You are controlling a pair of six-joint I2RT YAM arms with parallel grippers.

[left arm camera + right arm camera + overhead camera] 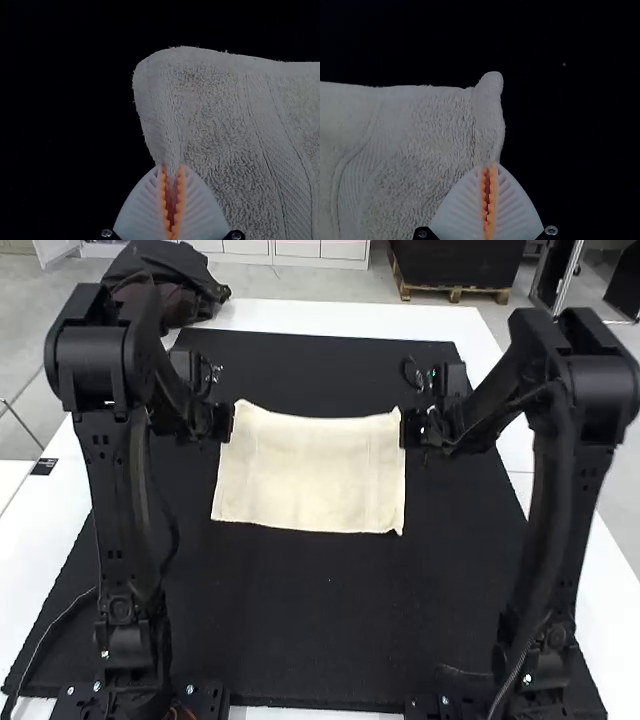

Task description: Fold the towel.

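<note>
The left hand (228, 422) is closed on a pinch of the towel (310, 475), and the right hand (407, 428) is closed on the opposite side; each grips a side edge close to a far corner. The towel is cream, spread out in a rough rectangle above or on the black mat (300, 640), which covers much of the white counter (330, 316). I cannot tell how much of its near part touches the mat.

Its long axis runs crosswise, from one hand to the other, and its shorter sides run from near to far. The far edge sags a little between the raised-looking corners; the near edge is almost straight, with a small pointed corner on the right.

The high view gives that whole outline. The left wrist view adds the looped pile, a flat woven band (280, 150) and a pinched fold caught at the tips, the orange pads (164, 200) slightly parted behind it. In the right wrist view, the pads meet closely at the edge, and the corner beyond them stands up as a rounded nub.
</note>
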